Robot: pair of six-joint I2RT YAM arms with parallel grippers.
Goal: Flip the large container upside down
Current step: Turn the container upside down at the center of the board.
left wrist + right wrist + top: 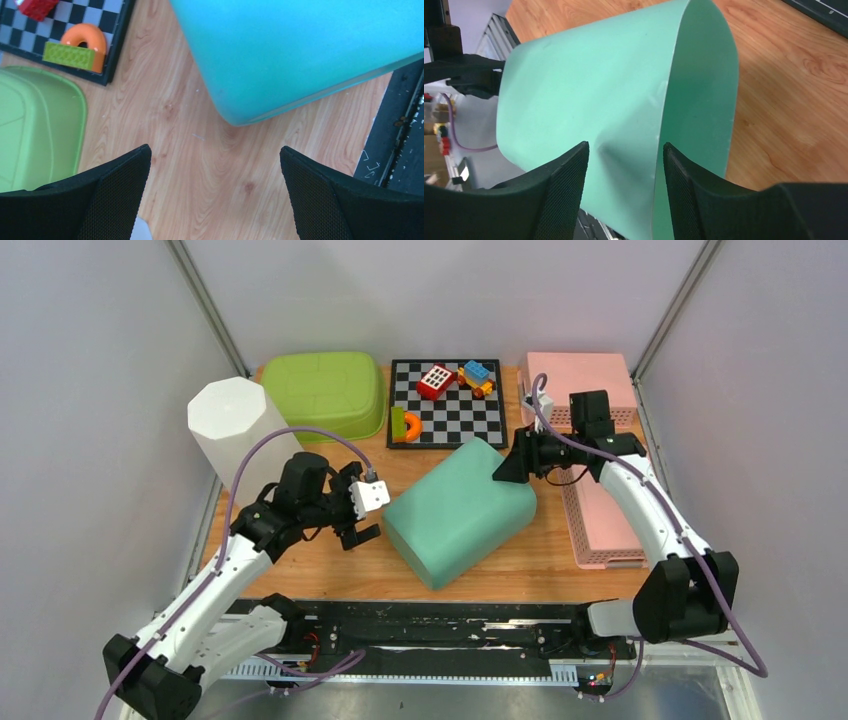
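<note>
Left gripper (215, 156): jaws wide apart, empty, over bare table (300, 575) just beside the container's near-left corner. Container (460, 510) lies on its side mid-table, mouth toward the right arm, so not flipped yet. Right gripper (624, 146): jaws part open, straddling the rim (674, 75), not pinching it. My take: re-clamp deep on the rim, roll it mouth-down, and use the left as a stop against sliding.
</note>
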